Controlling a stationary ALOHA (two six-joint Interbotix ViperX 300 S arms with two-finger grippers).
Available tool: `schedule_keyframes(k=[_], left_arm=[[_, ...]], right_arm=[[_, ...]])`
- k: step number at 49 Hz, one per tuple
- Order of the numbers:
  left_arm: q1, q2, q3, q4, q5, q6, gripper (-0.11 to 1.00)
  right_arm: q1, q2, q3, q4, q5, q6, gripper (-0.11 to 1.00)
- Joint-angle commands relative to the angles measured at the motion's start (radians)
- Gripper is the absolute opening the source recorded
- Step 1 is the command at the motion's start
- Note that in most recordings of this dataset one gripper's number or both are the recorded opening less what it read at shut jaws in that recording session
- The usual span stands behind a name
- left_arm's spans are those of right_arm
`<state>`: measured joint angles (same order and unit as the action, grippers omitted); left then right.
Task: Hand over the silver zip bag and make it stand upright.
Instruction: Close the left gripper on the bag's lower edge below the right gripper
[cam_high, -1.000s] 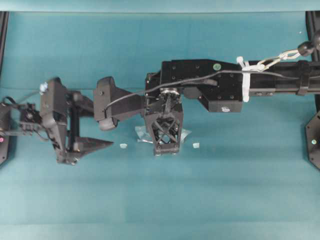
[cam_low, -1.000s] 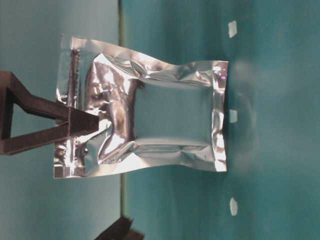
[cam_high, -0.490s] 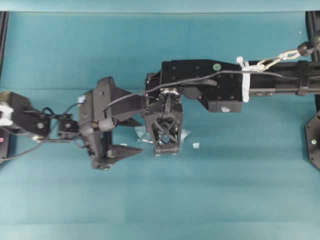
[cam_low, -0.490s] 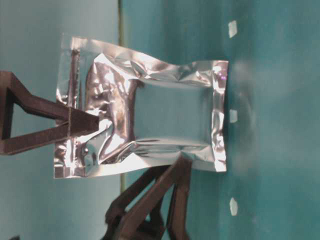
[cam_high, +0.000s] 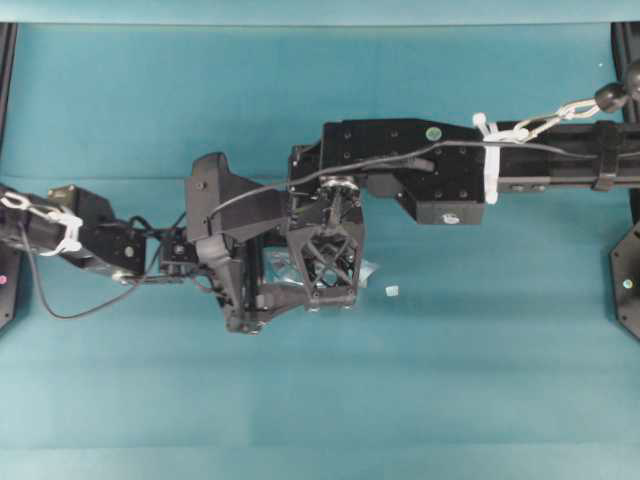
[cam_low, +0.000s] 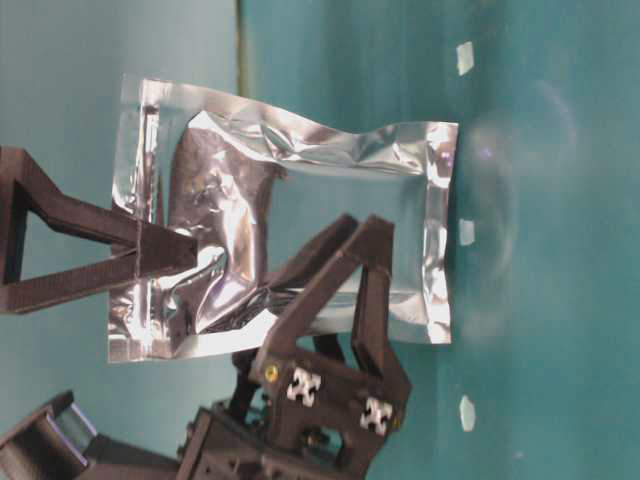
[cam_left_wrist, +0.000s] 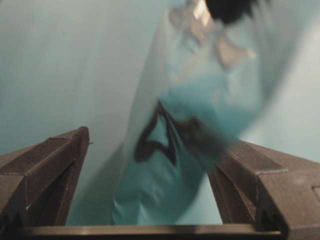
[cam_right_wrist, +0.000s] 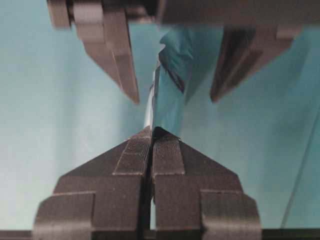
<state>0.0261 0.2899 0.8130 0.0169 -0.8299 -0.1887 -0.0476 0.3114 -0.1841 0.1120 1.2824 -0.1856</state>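
Observation:
The silver zip bag (cam_low: 330, 215) hangs upright over the teal table, with its lower edge near or on the surface. My right gripper (cam_low: 188, 250) is shut on the bag's zip end from above, and in the right wrist view (cam_right_wrist: 152, 131) the foil edge shows pinched between the pads. My left gripper (cam_low: 362, 225) is open, with one finger on each side of the bag's lower half. In the left wrist view the bag (cam_left_wrist: 172, 165) sits blurred between the spread fingers of that gripper (cam_left_wrist: 157, 145). From overhead both grippers meet mid-table, left (cam_high: 283, 290) and right (cam_high: 327, 285), and only slivers of the bag (cam_high: 370, 268) show.
Small white scraps lie on the table: one shows overhead (cam_high: 392, 290) and three in the table-level view, for example (cam_low: 466, 412). The right arm (cam_high: 450, 170) spans in from the right and the left arm (cam_high: 90, 235) from the left.
My left arm has swung right, from well left of the bag to the bag, and its open fingers now straddle it. My right gripper has stayed still, holding the bag.

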Motion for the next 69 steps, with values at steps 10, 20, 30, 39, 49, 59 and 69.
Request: schedule_keyframes(k=[10, 20, 30, 39, 49, 59, 69], left_arm=[[0.006, 0.003, -0.023, 0.002, 0.006, -0.003, 0.85], [0.005, 0.005, -0.023, 0.002, 0.025, 0.002, 0.58], [0.002, 0.005, -0.021, 0.002, 0.046, 0.014, 0.25], [0.0, 0.005, -0.02, 0.002, 0.055, 0.021, 0.25], [-0.005, 0.005, -0.018, 0.002, 0.083, 0.028, 0.25], [-0.011, 0.005, -0.025, 0.002, 0.081, 0.049, 0.25], [-0.011, 0.005, -0.025, 0.002, 0.081, 0.049, 0.25]], right_arm=[[0.0, -0.011, -0.005, -0.002, -0.021, 0.008, -0.01], [0.0, -0.011, -0.002, 0.0, -0.026, 0.008, -0.01], [0.0, -0.014, 0.008, 0.0, -0.026, 0.008, -0.01], [0.0, -0.021, 0.028, 0.0, -0.032, 0.008, -0.01], [0.002, -0.025, 0.034, 0.0, -0.058, 0.009, 0.0], [0.002, -0.025, 0.034, 0.0, -0.06, 0.009, 0.05], [0.011, -0.028, 0.034, 0.017, -0.029, 0.009, 0.28]])
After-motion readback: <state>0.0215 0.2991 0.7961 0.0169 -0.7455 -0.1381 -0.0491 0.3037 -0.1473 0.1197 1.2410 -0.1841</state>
